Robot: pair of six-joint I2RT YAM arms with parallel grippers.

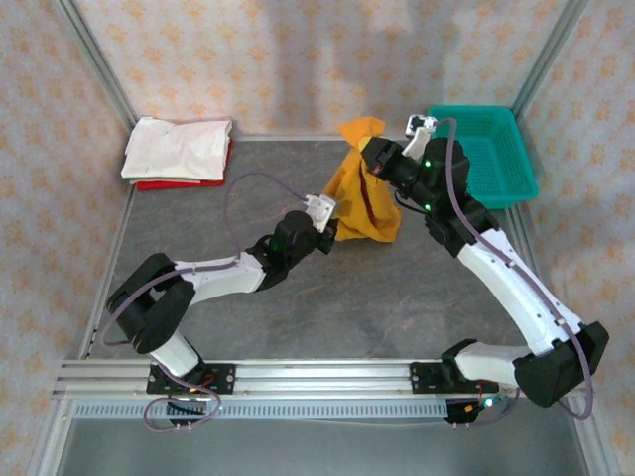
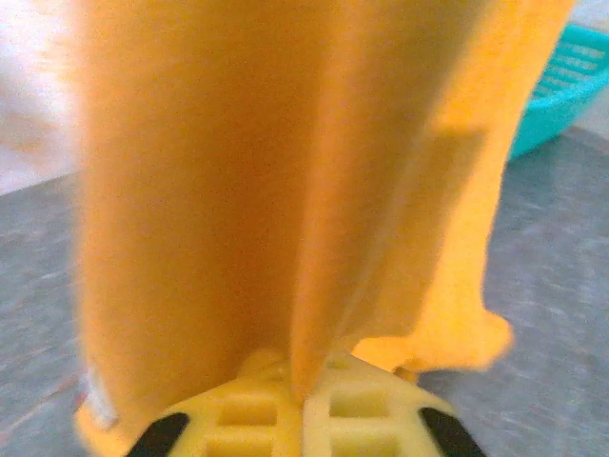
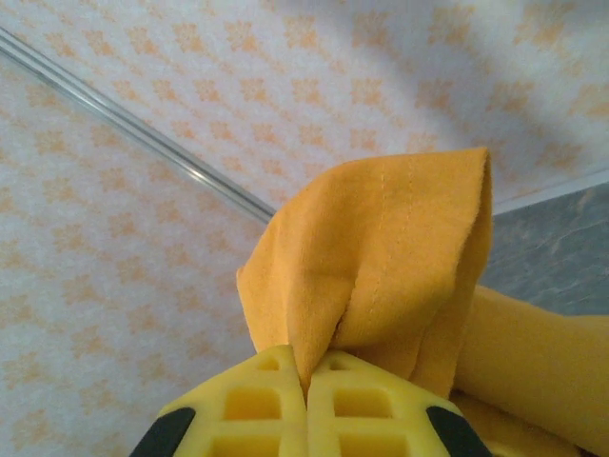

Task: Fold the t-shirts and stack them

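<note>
Left claw point(image 2: 304, 405), shut on a lower fold of the mustard-orange t-shirt point(image 1: 365, 208), and right claw point(image 3: 306, 381), shut on an upper edge of the same shirt, hold it hanging between them above the far middle of the tabletop point(image 1: 298, 317). White t-shirt point(image 1: 179, 147) lies folded on the red t-shirt point(image 1: 159, 184) in the far left corner; a teal basket point(image 1: 496, 159) sits at the far right.

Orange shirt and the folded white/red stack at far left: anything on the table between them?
In the top view, nothing lies there. The grey table is bare between the orange shirt and the stack; the left arm's cable loop arcs above that stretch.
</note>
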